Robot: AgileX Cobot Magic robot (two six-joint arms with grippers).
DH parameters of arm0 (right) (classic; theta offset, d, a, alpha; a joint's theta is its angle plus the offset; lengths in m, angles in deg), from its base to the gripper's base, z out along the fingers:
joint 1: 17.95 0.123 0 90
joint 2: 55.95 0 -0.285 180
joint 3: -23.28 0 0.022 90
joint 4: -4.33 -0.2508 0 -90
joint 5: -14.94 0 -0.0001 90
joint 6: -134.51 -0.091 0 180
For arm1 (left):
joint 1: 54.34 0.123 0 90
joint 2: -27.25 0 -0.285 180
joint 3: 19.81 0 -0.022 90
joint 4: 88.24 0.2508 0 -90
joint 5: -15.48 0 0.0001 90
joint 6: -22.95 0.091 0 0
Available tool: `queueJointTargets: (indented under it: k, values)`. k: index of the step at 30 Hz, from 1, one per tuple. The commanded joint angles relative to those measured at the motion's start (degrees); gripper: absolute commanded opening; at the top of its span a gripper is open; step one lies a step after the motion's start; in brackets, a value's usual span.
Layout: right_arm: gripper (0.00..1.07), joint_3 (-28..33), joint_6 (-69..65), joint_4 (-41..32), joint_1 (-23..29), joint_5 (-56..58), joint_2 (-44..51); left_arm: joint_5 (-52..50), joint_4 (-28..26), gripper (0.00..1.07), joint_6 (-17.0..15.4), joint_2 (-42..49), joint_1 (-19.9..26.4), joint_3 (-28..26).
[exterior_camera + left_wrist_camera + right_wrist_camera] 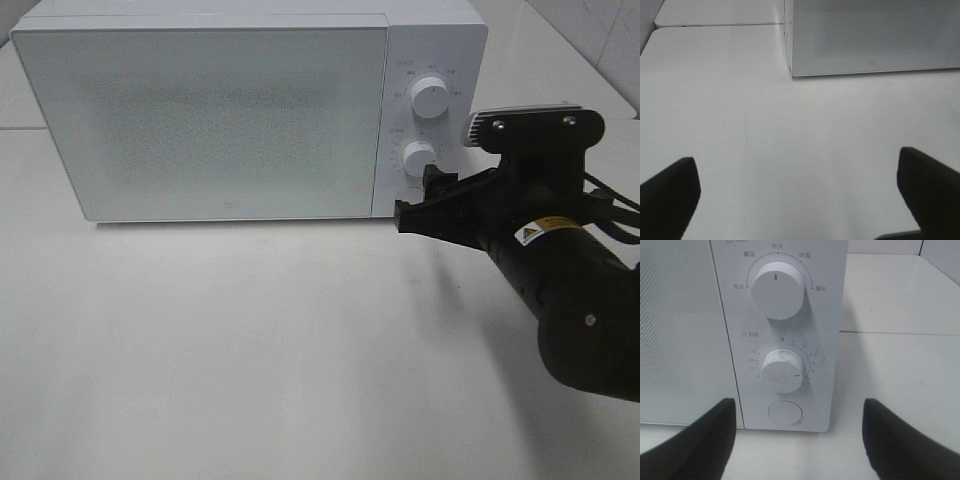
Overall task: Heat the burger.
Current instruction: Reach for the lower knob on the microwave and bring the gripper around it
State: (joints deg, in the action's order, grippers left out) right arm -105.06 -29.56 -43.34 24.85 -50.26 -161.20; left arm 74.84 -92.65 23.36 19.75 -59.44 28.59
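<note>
Cannot find the burger in any of the three views, and cannot tell whether it lies behind the shut door (200, 120) of the white microwave (440, 40); only a pale, finely dotted pane to look at there, with nothing readable through it. Beside that door, down the control strip on the right of the high view: an upper knob (777, 289) with its red mark pointing straight up, under it a lower knob (782, 371) with its red mark turned low and off to one side, and lowest a round button (785, 412) set flush in the panel. Just in front of that lower corner, the right end effector (418, 197), black, aimed at the strip, spread wide and gripping nothing, with one of its fingers (700, 440) to either side of the knobs and button as seen from its own wrist; cannot tell whether touching the panel or merely close. Under everything, a plain white desk (250, 350), with faint scratches showing in the left wrist view. Further out, seen from its own wrist alone, the left end effector (796, 156), likewise spread fully apart and empty, hanging above bare desk well short of the microwave's other front corner.
</note>
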Motion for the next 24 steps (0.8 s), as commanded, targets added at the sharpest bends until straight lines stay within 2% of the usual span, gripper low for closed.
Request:
queueJointTargets:
  k: [1,16,24]
  values:
    - [0.7,-3.0,1.5,-0.5,0.1,-1.9,-2.7,0.0,-0.2,1.0,-0.4,1.4,0.1,0.2]
    - [0.75,-11.5,1.5,-2.6,-0.1,-3.1,-11.7,0.0,-0.2,1.0,-0.4,1.4,0.1,0.2]
    - [0.75,-14.9,1.1,-2.0,-3.0,-2.1,-14.8,0.0,-0.2,1.0,-0.4,1.4,0.1,0.2]
